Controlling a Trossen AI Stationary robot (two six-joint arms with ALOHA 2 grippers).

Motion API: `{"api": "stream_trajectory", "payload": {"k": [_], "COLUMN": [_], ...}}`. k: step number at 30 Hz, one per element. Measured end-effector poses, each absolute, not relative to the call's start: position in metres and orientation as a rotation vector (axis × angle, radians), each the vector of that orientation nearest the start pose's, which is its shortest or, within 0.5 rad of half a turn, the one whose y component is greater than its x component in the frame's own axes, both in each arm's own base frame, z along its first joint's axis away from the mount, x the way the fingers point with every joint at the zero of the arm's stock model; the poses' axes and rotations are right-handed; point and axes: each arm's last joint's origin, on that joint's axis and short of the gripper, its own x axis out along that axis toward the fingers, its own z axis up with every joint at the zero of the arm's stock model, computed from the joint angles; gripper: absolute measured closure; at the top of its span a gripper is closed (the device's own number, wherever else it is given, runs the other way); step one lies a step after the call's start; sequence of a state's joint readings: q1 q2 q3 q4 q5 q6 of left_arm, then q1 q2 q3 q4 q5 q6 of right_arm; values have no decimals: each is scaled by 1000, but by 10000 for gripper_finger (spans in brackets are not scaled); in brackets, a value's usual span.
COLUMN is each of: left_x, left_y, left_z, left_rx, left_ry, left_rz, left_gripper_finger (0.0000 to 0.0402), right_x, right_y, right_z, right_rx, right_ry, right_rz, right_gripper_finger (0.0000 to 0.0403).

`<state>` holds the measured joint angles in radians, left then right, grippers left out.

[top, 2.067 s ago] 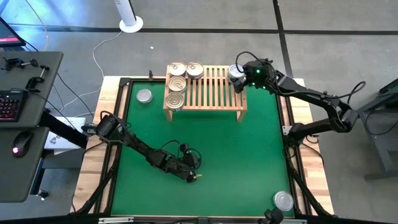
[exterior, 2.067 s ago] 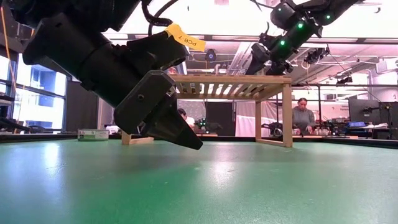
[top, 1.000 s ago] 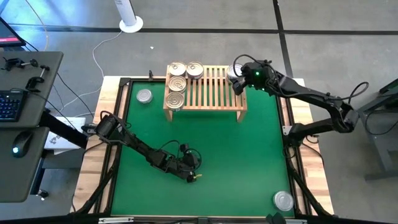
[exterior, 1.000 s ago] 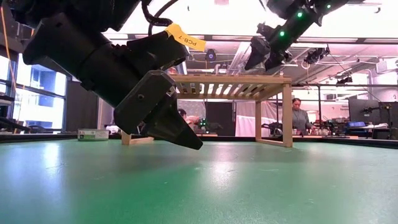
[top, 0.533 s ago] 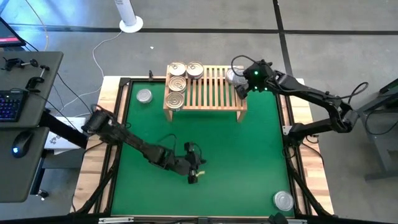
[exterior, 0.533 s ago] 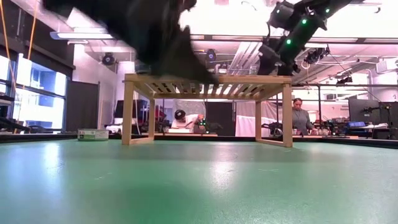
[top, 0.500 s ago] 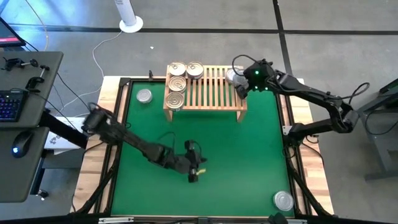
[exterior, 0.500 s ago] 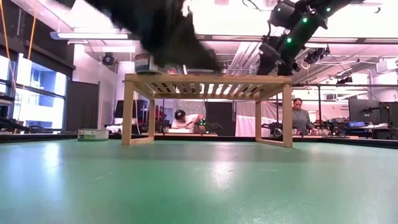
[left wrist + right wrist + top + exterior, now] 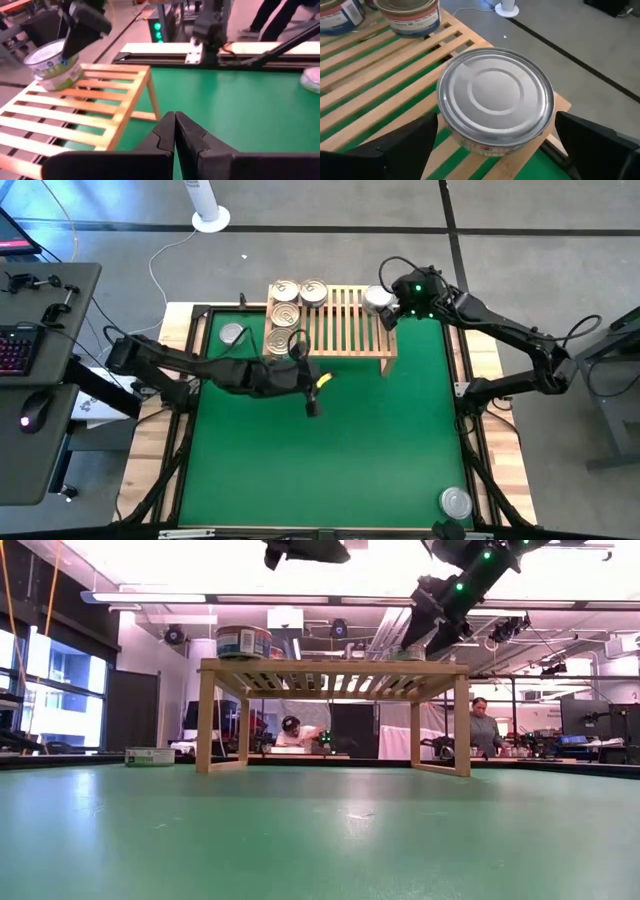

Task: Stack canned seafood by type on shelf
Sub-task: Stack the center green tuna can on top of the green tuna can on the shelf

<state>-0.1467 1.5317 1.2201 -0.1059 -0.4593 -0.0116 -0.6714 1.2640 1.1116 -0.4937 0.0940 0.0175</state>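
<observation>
- Shelf, a low light-wood slatted rack [image 9: 345,325] at the green mat's far edge, carries four gold-topped round tins [image 9: 284,315] plus one plain silver-topped tin [image 9: 377,298].
- Two silver tins remain on the mat [image 9: 232,334] [image 9: 455,502].
- Right gripper [image 9: 388,308] straddles the shelved silver tin, fingers spread, released.
- Left gripper [image 9: 313,408], clenched and empty, hovers before the shelf.

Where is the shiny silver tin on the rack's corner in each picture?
High: silver tin, rack's far right corner.
Low: hidden on rack top, under right claw.
Left wrist: at rack's corner.
Right wrist: centre.
Shared landmark: the rack.
</observation>
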Motion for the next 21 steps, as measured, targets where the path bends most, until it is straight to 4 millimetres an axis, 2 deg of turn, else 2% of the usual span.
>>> {"api": "stream_trajectory", "payload": {"k": [4, 11, 16, 19, 21], "left_x": [348, 351, 347, 345, 343], "left_y": [-28, -24, -28, -36, -39], "left_z": [307, 300, 296, 288, 277], "left_rx": [115, 151, 168, 174, 167], "left_ry": [419, 457, 501, 502, 493], "left_rz": [335, 342, 382, 389, 395], "left_gripper_finger": [401, 401, 401, 401, 401], "right_x": [207, 205, 193, 188, 189], "right_y": [-172, -166, -134, -107, -94], "right_z": [321, 327, 354, 362, 359], "right_rx": [180, 162, 48, 63, 123], "right_ry": [634, 618, 535, 506, 532], "right_rz": [-729, -716, -793, -732, -660], "right_gripper_finger": [5, 5, 5, 5, 5]}}
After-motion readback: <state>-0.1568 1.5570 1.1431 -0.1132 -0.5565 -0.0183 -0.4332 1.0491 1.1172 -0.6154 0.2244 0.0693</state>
